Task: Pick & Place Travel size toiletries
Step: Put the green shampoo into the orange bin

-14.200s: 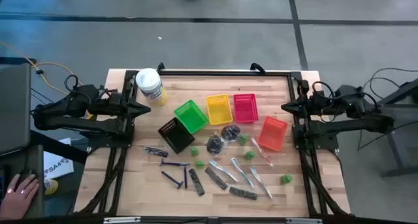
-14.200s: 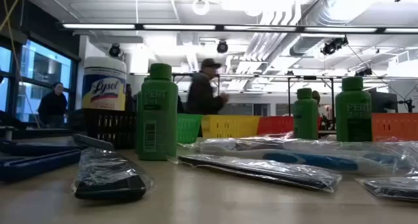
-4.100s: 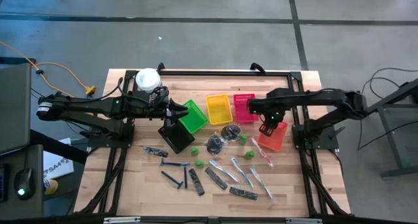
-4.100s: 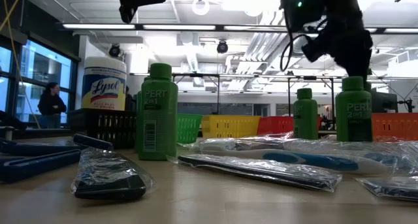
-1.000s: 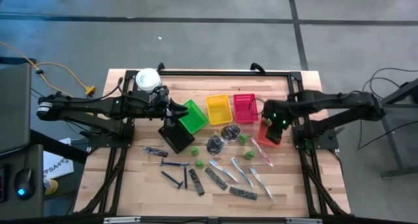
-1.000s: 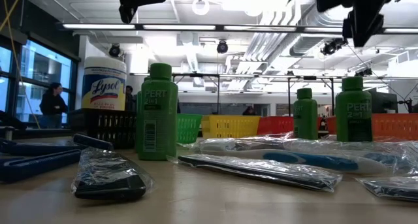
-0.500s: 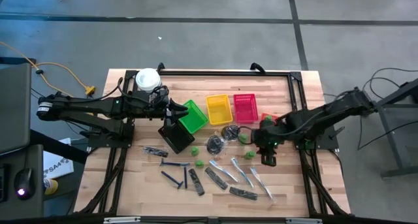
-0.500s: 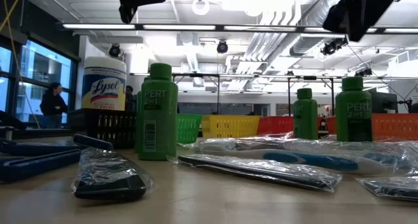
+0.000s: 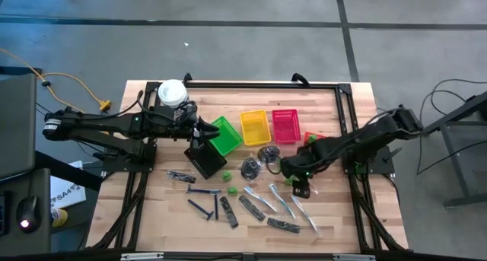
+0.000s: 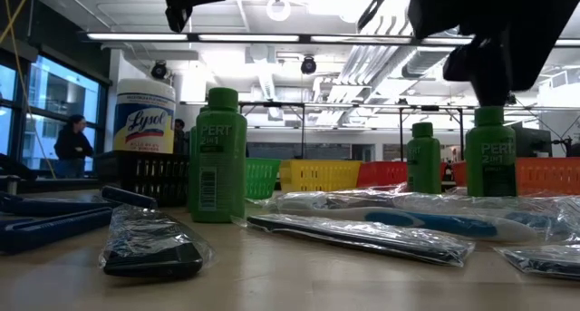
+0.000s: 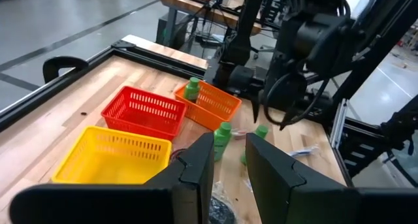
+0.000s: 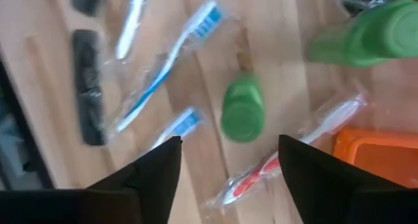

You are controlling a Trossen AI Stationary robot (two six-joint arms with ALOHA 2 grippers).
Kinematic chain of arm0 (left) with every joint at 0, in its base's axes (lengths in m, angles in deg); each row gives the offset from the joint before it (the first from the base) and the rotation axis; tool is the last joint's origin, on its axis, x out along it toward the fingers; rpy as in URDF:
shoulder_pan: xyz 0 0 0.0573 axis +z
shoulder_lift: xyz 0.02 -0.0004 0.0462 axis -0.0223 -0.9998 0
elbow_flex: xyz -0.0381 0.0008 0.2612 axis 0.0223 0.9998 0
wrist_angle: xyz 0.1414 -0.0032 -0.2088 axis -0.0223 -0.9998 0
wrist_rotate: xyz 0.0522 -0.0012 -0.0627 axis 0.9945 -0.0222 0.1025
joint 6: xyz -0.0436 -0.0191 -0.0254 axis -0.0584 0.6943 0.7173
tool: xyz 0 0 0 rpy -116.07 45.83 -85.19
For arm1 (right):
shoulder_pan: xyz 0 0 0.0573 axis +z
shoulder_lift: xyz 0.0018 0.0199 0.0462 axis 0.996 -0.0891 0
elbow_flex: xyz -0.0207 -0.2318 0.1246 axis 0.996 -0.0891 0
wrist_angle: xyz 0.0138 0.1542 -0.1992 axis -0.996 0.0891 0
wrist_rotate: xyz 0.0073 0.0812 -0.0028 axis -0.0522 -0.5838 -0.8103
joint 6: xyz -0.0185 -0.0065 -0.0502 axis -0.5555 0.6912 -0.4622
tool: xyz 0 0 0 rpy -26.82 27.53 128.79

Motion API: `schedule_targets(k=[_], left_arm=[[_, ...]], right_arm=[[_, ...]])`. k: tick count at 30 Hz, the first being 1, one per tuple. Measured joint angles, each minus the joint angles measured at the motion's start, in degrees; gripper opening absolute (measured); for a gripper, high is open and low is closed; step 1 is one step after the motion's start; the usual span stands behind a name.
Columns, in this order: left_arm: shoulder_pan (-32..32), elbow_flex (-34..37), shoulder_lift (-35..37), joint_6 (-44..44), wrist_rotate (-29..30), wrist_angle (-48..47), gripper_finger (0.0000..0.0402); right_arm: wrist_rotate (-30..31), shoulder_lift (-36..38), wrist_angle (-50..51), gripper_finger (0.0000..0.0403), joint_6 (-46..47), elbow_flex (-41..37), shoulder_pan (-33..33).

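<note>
My right gripper [image 12: 228,162] hangs jaws wide over an upright green bottle [image 12: 242,110] among bagged toothbrushes [image 12: 159,67]. Left gripper [image 11: 228,162] narrowly parted, empty, above the black basket [image 9: 204,157].

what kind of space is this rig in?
Likely an industrial lab or workshop: exposed ceiling ducts and strip lights, a bare concrete floor, more metal-framed workbenches behind the wooden table.

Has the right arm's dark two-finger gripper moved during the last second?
Yes. The right gripper has left the orange basket and moved toward the table's middle, now above a green bottle.
</note>
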State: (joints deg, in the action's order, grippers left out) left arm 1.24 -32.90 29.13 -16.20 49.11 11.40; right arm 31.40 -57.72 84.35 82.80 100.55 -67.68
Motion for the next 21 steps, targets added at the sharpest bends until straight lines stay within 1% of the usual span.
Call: schedule_targets(k=[3,7,12,15,18,21], left_arm=[[0.0,0.0,0.0,0.0,0.0,0.0,0.0086],[0.0,0.0,0.0,0.0,0.0,-0.1,0.0086],[0.0,0.0,0.0,0.0,0.0,0.0,0.0086],[0.0,0.0,0.0,-0.3,0.0,-0.1,0.0086],[0.0,0.0,0.0,-0.4,-0.7,-0.1,0.0086],[0.0,0.0,0.0,-0.5,-0.9,0.0,0.0086]], right_arm=[[1.6,-0.7,-0.1,0.0255,1.2,0.0,-0.1],[1.8,-0.8,-1.1,0.0253,1.4,0.0,-0.1],[3.7,-1.3,-4.1,0.0251,1.3,-0.1,-0.1],[3.2,-2.8,-3.8,0.0250,1.4,-0.1,-0.3],[1.0,-4.6,-3.7,0.0250,1.4,-0.1,-0.4],[0.5,-6.5,-3.9,0.0250,1.5,-0.2,-0.3]])
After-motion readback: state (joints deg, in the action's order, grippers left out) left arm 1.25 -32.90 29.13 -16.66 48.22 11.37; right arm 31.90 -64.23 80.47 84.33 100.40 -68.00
